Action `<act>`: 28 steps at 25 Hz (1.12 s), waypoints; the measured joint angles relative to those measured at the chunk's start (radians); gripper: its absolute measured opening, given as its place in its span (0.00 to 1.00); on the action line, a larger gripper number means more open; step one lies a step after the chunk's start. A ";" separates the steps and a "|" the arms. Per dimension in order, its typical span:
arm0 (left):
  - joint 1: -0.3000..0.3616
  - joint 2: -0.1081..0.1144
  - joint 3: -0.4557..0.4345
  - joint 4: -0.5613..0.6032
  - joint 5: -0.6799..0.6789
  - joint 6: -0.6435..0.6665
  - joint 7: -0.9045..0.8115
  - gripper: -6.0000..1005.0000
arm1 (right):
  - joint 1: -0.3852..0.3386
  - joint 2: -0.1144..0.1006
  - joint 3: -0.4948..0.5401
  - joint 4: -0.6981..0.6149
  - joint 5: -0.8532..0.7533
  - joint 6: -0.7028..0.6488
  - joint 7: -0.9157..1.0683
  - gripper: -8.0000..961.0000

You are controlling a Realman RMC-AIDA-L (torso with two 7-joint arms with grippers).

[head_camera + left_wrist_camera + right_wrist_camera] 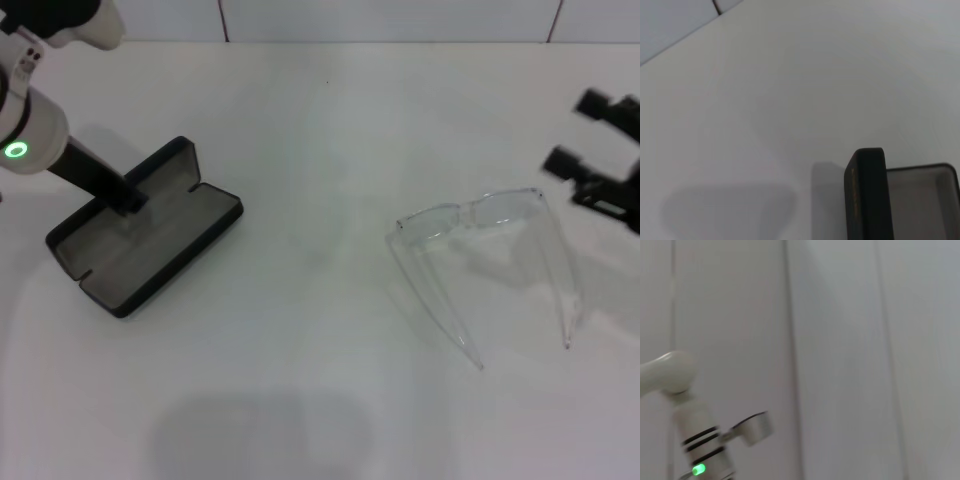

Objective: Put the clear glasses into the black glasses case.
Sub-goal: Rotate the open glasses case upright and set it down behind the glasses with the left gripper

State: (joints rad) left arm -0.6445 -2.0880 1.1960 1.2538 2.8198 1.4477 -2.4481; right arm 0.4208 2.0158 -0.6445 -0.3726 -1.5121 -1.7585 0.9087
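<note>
In the head view, the flat black hinged glasses case point(150, 235) lay open on the left of the white desk point(320, 400), its grey lining facing up and its lid raised on the far side. The left gripper point(125, 198) reached down from the far left with its dark end over the open case; whether its fingers were spread or pressed together could not be told. The fully transparent plastic glasses point(490, 265) rested on the right of the desk, well apart from the case, lens front on the far side and both thin arms pointing toward the near edge. The right gripper point(600, 160) hung at the far right edge, just beyond the glasses and not touching them, its two black fingers spread.

In the left wrist view, the upright lid edge of the case point(867, 195) and a corner of its grey interior showed against the desk point(790, 90).

In the right wrist view, only the left arm point(690, 440) with its green light stood before a pale panelled wall point(865, 340).
</note>
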 joint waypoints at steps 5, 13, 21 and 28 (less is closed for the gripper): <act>0.060 -0.003 0.109 0.159 -0.089 0.022 -0.002 0.21 | -0.043 -0.001 0.160 0.050 0.052 -0.053 -0.029 0.87; 0.195 -0.003 0.430 0.406 -0.118 -0.042 0.024 0.21 | -0.132 -0.003 0.314 0.060 0.142 -0.135 -0.036 0.87; 0.213 -0.003 0.638 0.403 -0.069 -0.170 0.089 0.21 | -0.149 -0.003 0.333 0.069 0.143 -0.153 -0.037 0.87; 0.186 -0.004 0.733 0.351 -0.064 -0.255 0.139 0.21 | -0.149 -0.003 0.332 0.073 0.140 -0.154 -0.037 0.86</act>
State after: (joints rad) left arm -0.4584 -2.0917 1.9293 1.6052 2.7557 1.1926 -2.3095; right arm 0.2715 2.0124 -0.3125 -0.2995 -1.3724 -1.9126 0.8713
